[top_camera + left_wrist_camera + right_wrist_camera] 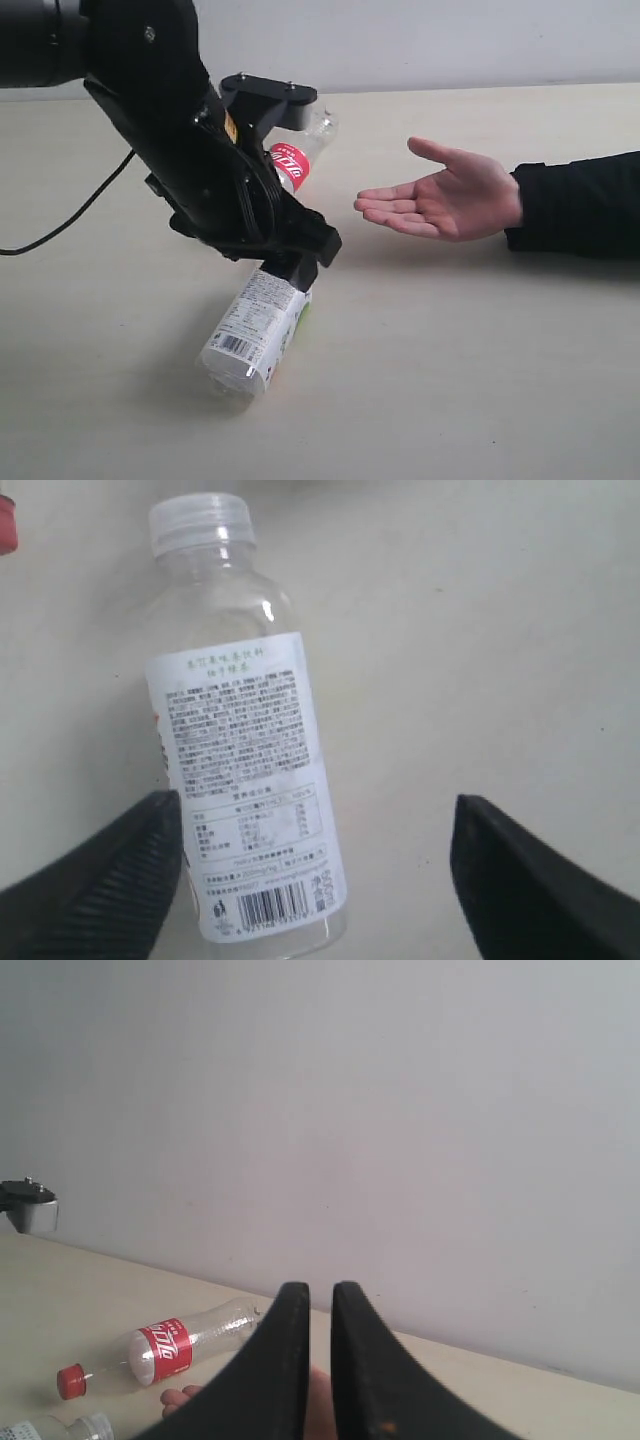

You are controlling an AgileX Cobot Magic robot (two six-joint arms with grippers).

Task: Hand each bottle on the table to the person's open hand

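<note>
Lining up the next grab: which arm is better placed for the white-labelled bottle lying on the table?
Left. The left tool is open and straddles the white-labelled bottle; the right tool is shut and not over it.

The right gripper (320, 1295) is seen with its two black fingers (285, 1360) drawn almost together, a narrow slit left between them. Beyond them, a clear bottle with red label and cap (165, 1350) is laid on its side on the table (60, 1300). Fingertips of a person's hand (180, 1397) are glimpsed beside the fingers. A second clear bottle (60, 1427) is cut off at the frame edge.
</note>
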